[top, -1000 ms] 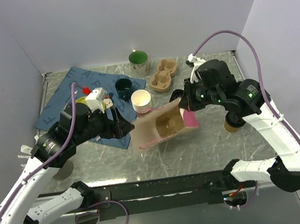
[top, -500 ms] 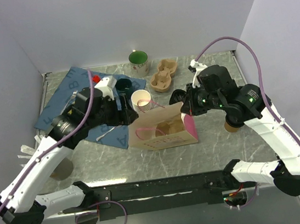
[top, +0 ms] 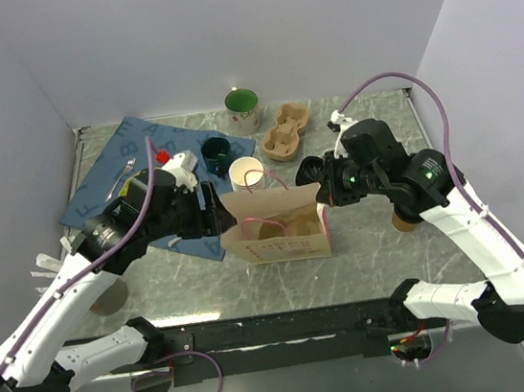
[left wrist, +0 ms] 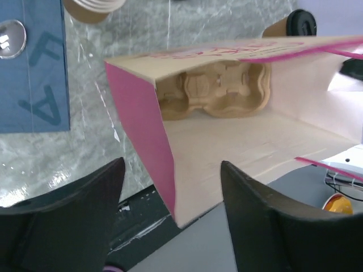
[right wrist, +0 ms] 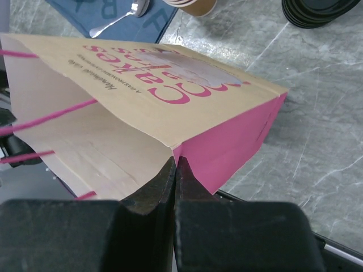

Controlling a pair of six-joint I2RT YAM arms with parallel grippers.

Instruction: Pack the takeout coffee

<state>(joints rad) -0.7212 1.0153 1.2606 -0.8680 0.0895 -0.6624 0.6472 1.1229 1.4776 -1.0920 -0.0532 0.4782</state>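
From above, the paper bag [top: 275,236] is held upright for loading, and the takeout coffee [top: 403,221] stands to its right, half hidden under the right arm [top: 462,213]. At the left wrist, the left gripper [left wrist: 170,175] is spread wide astride the bag's side edge, apparently gripping nothing. At the right wrist, the right gripper [right wrist: 176,164] is pinched closed on the bag's corner.

Brown takeout coffee [left wrist: 286,24], pink-sided kraft bag [top: 277,239]
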